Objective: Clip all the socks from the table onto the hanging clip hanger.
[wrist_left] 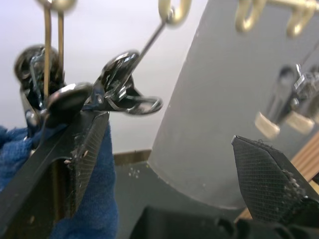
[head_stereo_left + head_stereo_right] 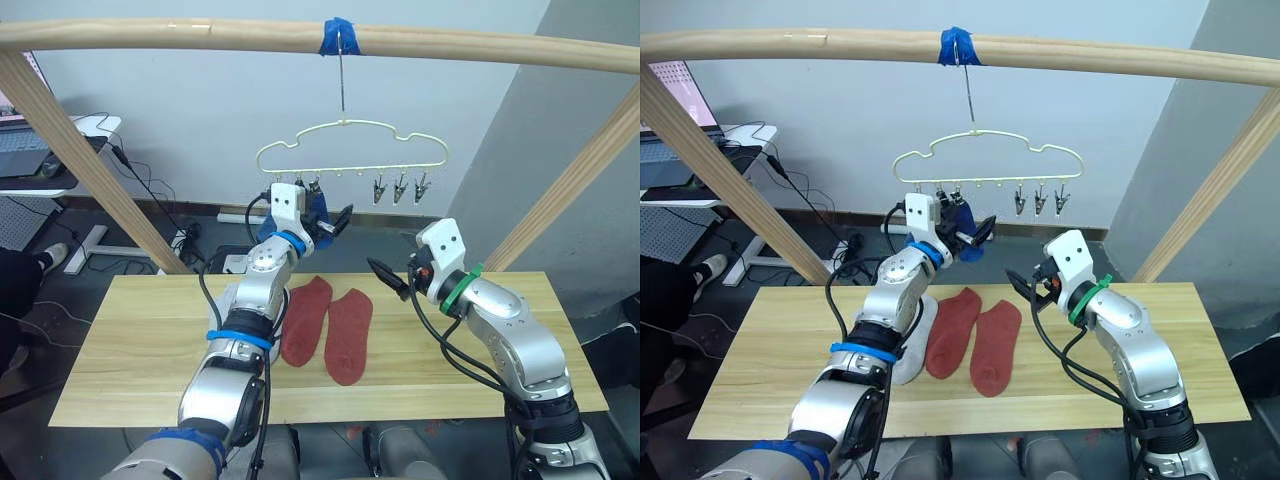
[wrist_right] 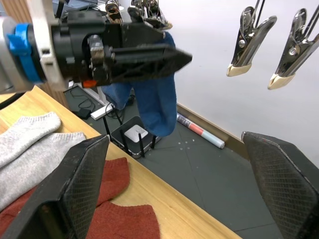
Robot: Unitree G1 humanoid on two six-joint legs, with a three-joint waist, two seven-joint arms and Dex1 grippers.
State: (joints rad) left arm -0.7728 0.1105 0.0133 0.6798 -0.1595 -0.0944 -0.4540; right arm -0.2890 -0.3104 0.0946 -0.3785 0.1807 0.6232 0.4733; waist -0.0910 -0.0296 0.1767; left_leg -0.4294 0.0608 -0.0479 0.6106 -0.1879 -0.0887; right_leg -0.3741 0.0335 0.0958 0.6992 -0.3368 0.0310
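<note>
Left gripper [image 2: 975,235] is hovering jaws apart just beside two hanging blue socks [image 3: 149,99]; right gripper [image 2: 392,278], also spread, is nearer the red socks [image 2: 330,325].

Head stereo pair looks down over table [image 2: 120,340]; wrist cameras close, both facing clip hanger [image 2: 350,150].

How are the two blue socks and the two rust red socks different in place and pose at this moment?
The blue socks hang down in the air under the clip hanger, beside the left pincer; the rust red socks lie flat on the table. The blue socks are at clips; the red pair touches no clip and no pincer. The blue socks hang side by side here; the red ones lie side by side. All look like short knit socks.
</note>
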